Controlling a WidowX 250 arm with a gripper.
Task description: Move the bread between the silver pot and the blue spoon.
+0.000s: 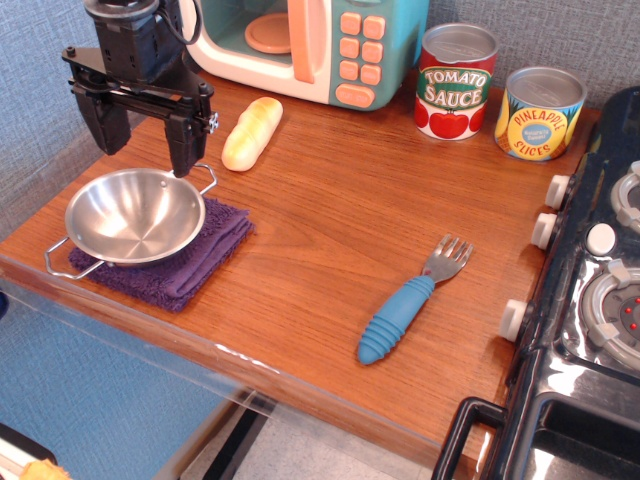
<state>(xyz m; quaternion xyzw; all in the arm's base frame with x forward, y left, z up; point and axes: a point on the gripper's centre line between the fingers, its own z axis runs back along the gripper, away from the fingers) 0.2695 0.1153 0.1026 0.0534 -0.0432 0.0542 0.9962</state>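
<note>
The bread [252,132], a pale yellow roll, lies on the wooden table just in front of the toy microwave. The silver pot [134,215] sits on a purple cloth at the left front. The blue spoon [408,304], a fork with a ribbed blue handle, lies at the right front, prongs pointing away. My gripper [146,140] hangs above the pot's far rim, left of the bread. Its two black fingers are spread wide apart and hold nothing.
A toy microwave [310,45] stands at the back. A tomato sauce can [455,82] and a pineapple slices can [540,113] stand at the back right. A toy stove [590,290] borders the table on the right. The purple cloth [190,262] lies under the pot.
</note>
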